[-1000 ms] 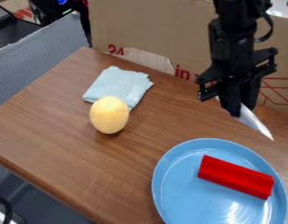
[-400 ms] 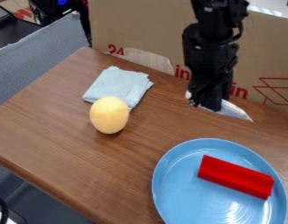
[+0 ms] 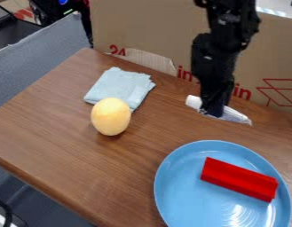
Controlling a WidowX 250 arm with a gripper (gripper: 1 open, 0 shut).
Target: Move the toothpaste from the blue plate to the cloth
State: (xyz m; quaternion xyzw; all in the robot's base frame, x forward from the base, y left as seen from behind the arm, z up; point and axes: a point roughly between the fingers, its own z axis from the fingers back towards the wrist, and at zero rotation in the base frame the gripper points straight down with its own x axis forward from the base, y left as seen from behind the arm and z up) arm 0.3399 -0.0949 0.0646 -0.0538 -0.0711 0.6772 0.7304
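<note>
Claw (image 3: 215, 108) clamped on toothpaste tube (image 3: 219, 110), shifted left since a second ago, held above tabletop (image 3: 89, 166) between blue plate (image 3: 169, 177) and folded cloth (image 3: 120, 86); carry toward cloth seems underway, release still to come.

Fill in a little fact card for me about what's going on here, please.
Gripper: closed around the toothpaste
Toothpaste position: held above the table, off the plate
Blue plate: holds a red block
Cloth: pale, rumpled, beside the yellow ball
Background: cardboard box behind the table
Task status: toothpaste not yet on cloth
</note>
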